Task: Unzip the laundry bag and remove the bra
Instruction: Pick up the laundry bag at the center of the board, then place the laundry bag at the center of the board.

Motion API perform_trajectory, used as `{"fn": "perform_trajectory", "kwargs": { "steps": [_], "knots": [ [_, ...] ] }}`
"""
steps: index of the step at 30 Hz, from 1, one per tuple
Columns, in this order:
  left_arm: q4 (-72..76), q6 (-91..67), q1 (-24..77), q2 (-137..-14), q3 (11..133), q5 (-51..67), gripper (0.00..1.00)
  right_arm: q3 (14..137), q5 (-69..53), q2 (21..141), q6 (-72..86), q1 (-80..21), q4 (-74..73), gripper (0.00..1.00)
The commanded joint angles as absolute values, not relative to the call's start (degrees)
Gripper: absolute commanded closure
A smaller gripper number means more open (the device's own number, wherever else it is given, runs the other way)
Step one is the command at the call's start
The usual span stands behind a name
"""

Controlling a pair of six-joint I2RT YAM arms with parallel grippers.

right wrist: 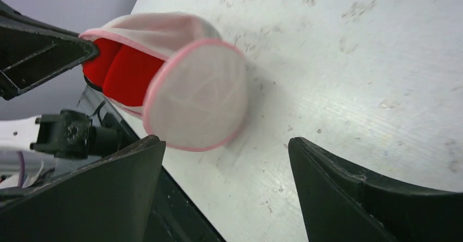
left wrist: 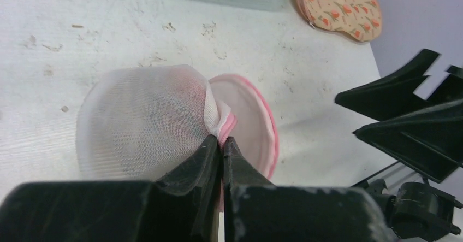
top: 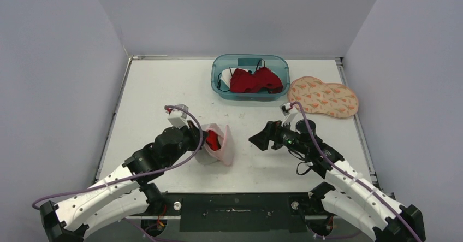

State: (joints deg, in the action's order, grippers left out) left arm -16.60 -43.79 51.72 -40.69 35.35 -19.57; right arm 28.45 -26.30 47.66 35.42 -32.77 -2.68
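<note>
your left gripper [left wrist: 223, 142] is pinched shut on the laundry bag [left wrist: 142, 122] rim, left of centre on the table [top: 164, 89]. the right gripper [right wrist: 225, 142] hangs wide open and empty, just right of it: steer one finger into the mouth and grip only the red bra [right wrist: 123, 70].

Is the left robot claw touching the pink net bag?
Touching. The left wrist view shows the left gripper shut on a pinch of the laundry bag, gripping its mesh right at the pink rim.
</note>
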Motion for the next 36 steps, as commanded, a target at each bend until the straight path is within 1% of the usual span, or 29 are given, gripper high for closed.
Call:
{"fn": "perform_trajectory", "kwargs": {
  "steps": [1, 3, 6, 11, 16, 20, 26, 29, 34, 35, 36],
  "knots": [
    [-24.63, -37.67, 54.35, -45.27, 45.23, -28.47, 1.00, 32.49, -11.82, 39.10, 34.62, -33.36, -9.08, 0.12],
    [-26.60, -36.33, 56.95, -48.39, 48.97, -32.39, 1.00, 32.56, -8.55, 36.29, 34.59, -33.35, -10.37, 0.12],
    [-28.08, -34.72, 60.96, -53.51, 53.65, -36.98, 1.00, 31.82, -7.26, 34.77, 34.46, -33.37, -10.93, 0.12],
    [-25.44, -34.58, 62.51, -59.03, 57.95, -34.40, 1.00, 30.49, -7.38, 35.35, 35.22, -33.40, -10.66, 0.13],
    [-23.35, -36.35, 62.29, -59.88, 59.97, -33.40, 1.00, 28.58, -5.61, 33.17, 37.11, -33.31, -9.63, 0.13],
    [-22.71, -40.80, 59.88, -58.57, 55.32, -32.71, 1.00, 24.49, -8.18, 34.81, 39.92, -33.36, -6.57, 0.14],
    [-16.95, -48.67, 53.97, -55.70, 39.99, -24.61, 1.00, 18.17, -12.05, 36.95, 40.51, -35.58, -1.95, 0.19],
    [-16.00, -50.98, 53.06, -55.24, 35.02, -23.94, 1.00, 17.42, -10.77, 39.43, 39.64, -40.68, -1.16, 0.20],
    [-17.28, -51.94, 52.22, -52.94, 32.30, -23.88, 1.00, 16.66, -4.28, 46.23, 40.75, -51.34, -0.46, 0.22],
    [-17.57, -51.95, 52.04, -52.46, 32.06, -23.84, 0.98, 16.36, -3.29, 47.93, 41.62, -52.75, -0.44, 0.22],
    [-17.85, -51.89, 51.96, -51.62, 31.94, -23.83, 0.93, 15.77, -1.97, 49.60, 42.56, -53.60, 1.24, 0.23]
  ]
}}
